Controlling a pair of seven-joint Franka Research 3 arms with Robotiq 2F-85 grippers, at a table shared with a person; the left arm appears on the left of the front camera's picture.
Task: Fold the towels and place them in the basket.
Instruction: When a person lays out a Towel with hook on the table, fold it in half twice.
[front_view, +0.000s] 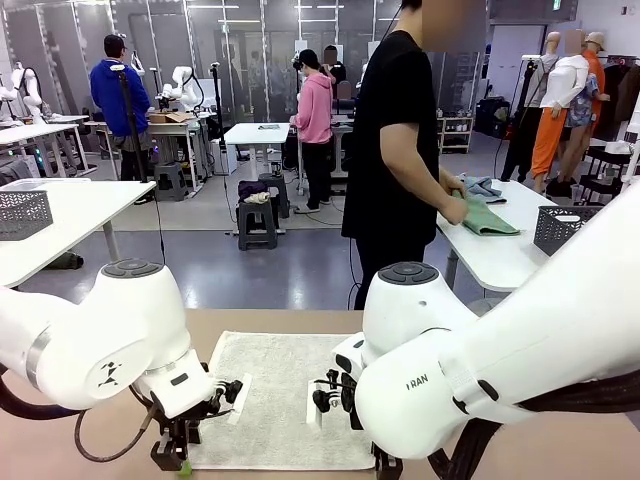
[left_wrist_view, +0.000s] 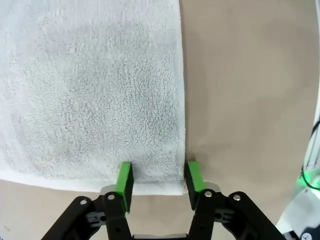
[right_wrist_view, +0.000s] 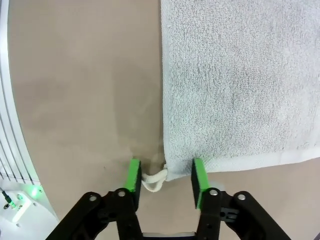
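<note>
An off-white towel (front_view: 290, 390) lies flat on the tan table (front_view: 270, 322) between my two arms. My left gripper (front_view: 178, 462) (left_wrist_view: 158, 180) is down on the towel's (left_wrist_view: 90, 90) near corner, with its green pads apart on either side of the hem. My right gripper (front_view: 385, 463) (right_wrist_view: 166, 177) straddles the other near corner of the towel (right_wrist_view: 240, 80), and a small white loop lies between its parted pads. On a white table at the right, a person's hands press a green towel (front_view: 488, 218) next to a dark grey mesh basket (front_view: 575, 228).
A crumpled blue-grey cloth (front_view: 482, 187) lies behind the green towel. Another grey mesh basket (front_view: 22, 213) stands on a white table at the left. Bare tan tabletop (left_wrist_view: 250, 100) (right_wrist_view: 80, 90) lies on both sides of the towel.
</note>
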